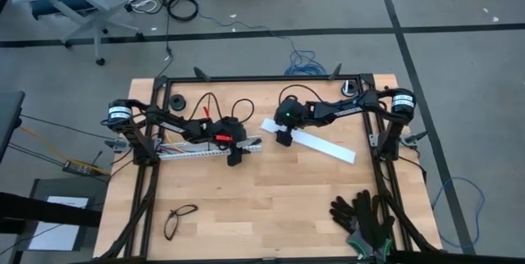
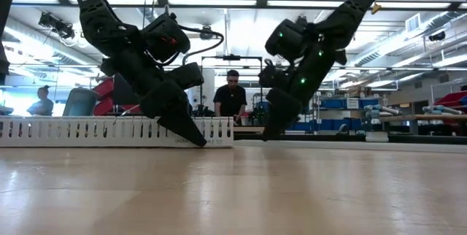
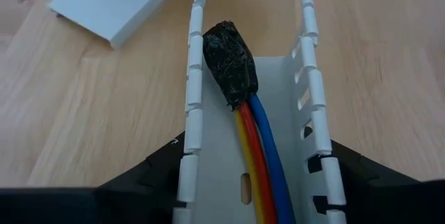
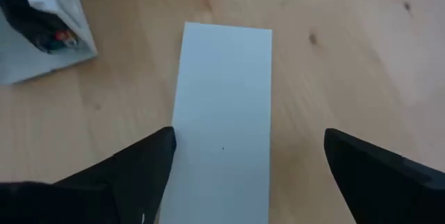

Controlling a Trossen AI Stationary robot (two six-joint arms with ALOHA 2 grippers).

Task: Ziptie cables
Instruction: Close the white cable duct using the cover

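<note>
One camera looks straight down on the whole table (image 1: 262,207). Another sits at tabletop level, facing the room. Each wrist camera looks down close; both show the flat white strip (image 4: 222,120).

Place: robotics lab or workshop hall
Desk: wooden desk (image 1: 271,207) on a bare concrete floor (image 1: 459,43)
Ceiling: open, with strip lights (image 2: 219,1)
Far background: shelving (image 2: 350,111), person (image 2: 231,96) standing

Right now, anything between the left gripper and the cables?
Yes: the slotted side walls of the white duct. The cables lie inside its channel, and the left gripper straddles the duct from outside, one finger against each wall.
</note>
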